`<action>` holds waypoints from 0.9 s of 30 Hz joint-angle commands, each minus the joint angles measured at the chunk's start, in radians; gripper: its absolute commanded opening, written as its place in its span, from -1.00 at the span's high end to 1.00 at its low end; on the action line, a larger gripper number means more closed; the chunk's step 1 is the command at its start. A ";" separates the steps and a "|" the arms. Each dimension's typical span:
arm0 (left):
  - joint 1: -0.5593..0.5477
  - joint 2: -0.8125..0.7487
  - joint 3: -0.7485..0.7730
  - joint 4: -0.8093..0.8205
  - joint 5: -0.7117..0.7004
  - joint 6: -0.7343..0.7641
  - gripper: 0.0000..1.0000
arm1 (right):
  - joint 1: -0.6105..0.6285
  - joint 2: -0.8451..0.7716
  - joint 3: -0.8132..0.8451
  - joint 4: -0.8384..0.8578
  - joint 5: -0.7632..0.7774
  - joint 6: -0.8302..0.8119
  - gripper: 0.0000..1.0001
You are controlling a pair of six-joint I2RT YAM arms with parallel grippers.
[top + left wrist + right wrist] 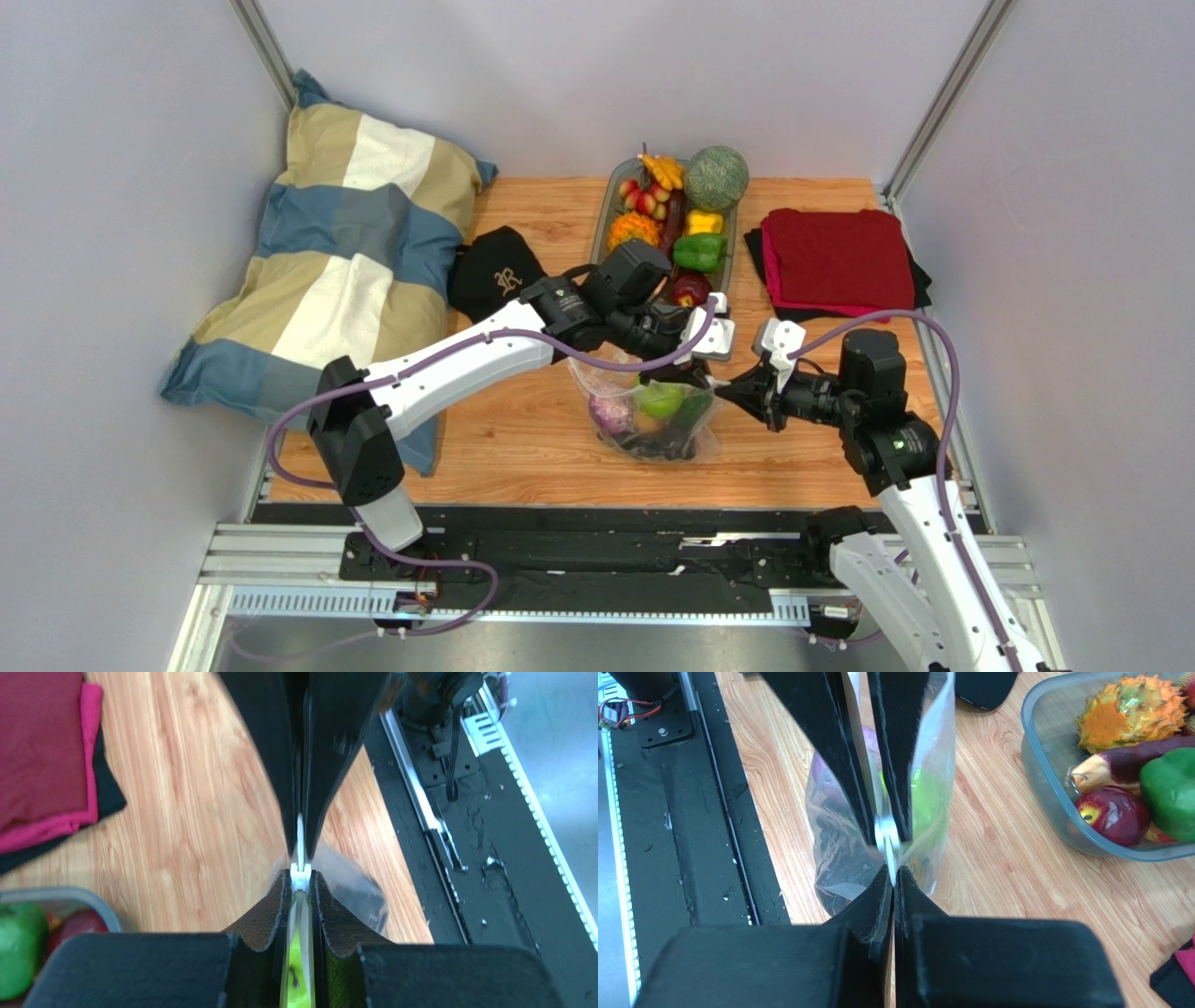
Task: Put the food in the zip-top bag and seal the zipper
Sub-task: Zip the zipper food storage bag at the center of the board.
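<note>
Step in hand: sealing the zipper (300, 850) of the zip-top bag (652, 417). This is judged late in the task, since food shows inside the bag.
Bag position: on the bench (519, 441) between the two arms, on the near side of the grey tray (606, 231). The mouth edge is raised and the belly rests on the wood.
Bag contents: a green piece (661, 402) and a purple piece (612, 413). Other items are too dim to name.
Left hand (300, 882): jaws narrowed to a slit, pinching the whitish zipper strip. It touches nothing else.
Right hand (893, 876): jaws likewise pressed together on the same strip, meeting the left hand tip to tip.
Seal state: cannot tell how much of the strip is mated. In the right wrist view the film below the pinch bulges apart.
Procedure: use one hand as an anchor. Draw the other along the strip in a straight line, at constant squeeze, out to the corner.
Alignment: set both tracks level between the pads, because a twisted strip will skip.
Tension: pull the strip lightly taut, because the floppy film folds when slack.
Risk: too hard a pull may tip the bag and shift the food toward the mouth.
Check: press through to both ends, because an unpressed corner leaves the bag open.
</note>
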 commanded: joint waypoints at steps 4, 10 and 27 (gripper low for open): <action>0.102 -0.089 -0.099 -0.144 -0.049 0.040 0.85 | -0.012 -0.040 0.025 0.056 0.045 0.046 1.00; 0.164 -0.164 -0.174 -0.186 -0.085 0.080 0.85 | -0.028 -0.052 0.020 0.059 0.069 0.063 1.00; 0.388 -0.390 -0.348 -0.316 -0.156 0.171 0.84 | -0.138 0.015 0.068 0.057 0.101 0.105 1.00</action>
